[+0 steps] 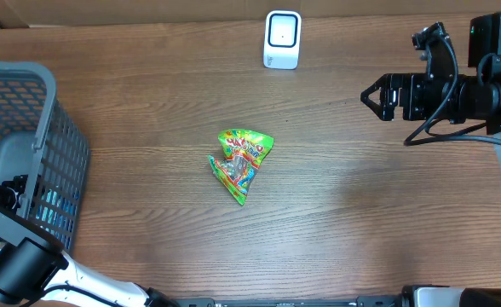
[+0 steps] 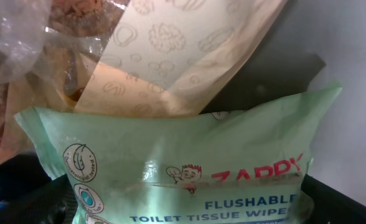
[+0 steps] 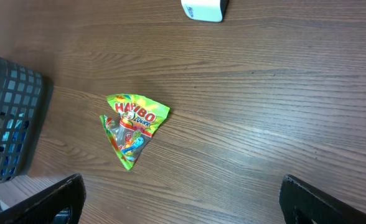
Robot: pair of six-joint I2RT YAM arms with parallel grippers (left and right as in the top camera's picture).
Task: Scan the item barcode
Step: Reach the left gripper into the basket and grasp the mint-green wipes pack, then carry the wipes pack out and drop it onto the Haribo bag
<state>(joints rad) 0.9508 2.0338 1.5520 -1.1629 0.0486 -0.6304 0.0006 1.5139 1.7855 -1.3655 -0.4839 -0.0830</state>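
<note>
A green Haribo candy bag [image 1: 242, 164] lies crumpled in the middle of the wooden table, also visible in the right wrist view [image 3: 133, 127]. The white barcode scanner [image 1: 282, 38] stands at the far edge. My right gripper [image 1: 371, 96] hovers open at the right, well apart from the bag, nothing between its fingers [image 3: 52, 202]. My left gripper [image 2: 192, 199] is down inside the grey basket [image 1: 37, 81], open. A green pack of flushable wipes [image 2: 189, 155] fills the space between its dark fingers [image 2: 27, 193]. No barcode shows.
In the basket, behind the wipes, lie a beige patterned bag [image 2: 164, 56] and a clear plastic bag [image 2: 15, 43]. The left arm [image 1: 20, 260] reaches in from the lower left corner. The basket's mesh wall [image 3: 9, 118] stands left of the candy bag.
</note>
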